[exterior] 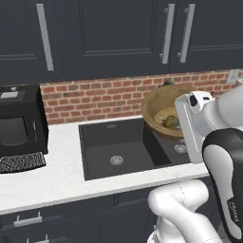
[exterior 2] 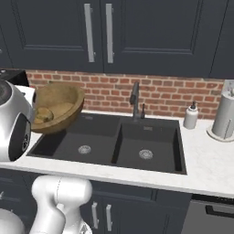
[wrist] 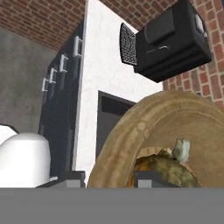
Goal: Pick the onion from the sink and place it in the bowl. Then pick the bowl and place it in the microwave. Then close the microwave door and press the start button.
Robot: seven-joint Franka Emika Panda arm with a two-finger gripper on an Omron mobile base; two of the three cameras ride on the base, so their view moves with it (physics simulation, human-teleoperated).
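The end effector [wrist: 109, 178] grips the rim of the wooden bowl [exterior 2: 57, 107], holding it tilted in the air above the black sink [exterior 2: 109, 144]. The onion [wrist: 164, 170] lies inside the bowl. A black coffee machine [exterior: 19, 126] stands on the white countertop [exterior: 42, 182]

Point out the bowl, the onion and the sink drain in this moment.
bowl [exterior 2: 68, 98]: right base view, inner wall near the rim.
onion [wrist: 164, 173]: hand view, its skin inside the bowl.
sink drain [exterior: 116, 160]: left base view, silver ring.
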